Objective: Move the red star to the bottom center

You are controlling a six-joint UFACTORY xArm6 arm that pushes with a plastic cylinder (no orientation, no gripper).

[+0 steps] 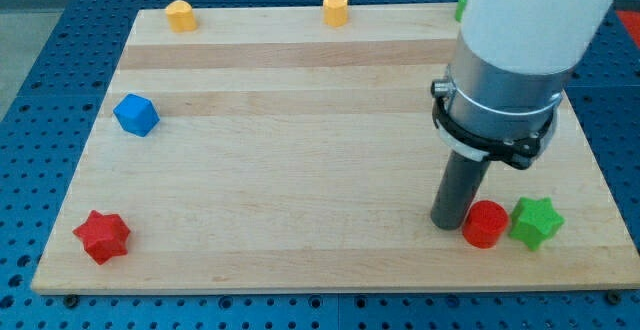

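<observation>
The red star (102, 236) lies near the board's bottom left corner. My tip (446, 224) rests on the board at the lower right, far from the star. It stands just left of a red cylinder (485, 223), close to or touching it. A green star (535, 222) sits right next to the cylinder on its right.
A blue block (136, 115) sits at the left edge. Two yellow blocks (180, 15) (335, 9) lie along the top edge. A green block (462, 5) is partly hidden behind the arm at the top right. The wooden board (300, 170) sits on a blue pegboard.
</observation>
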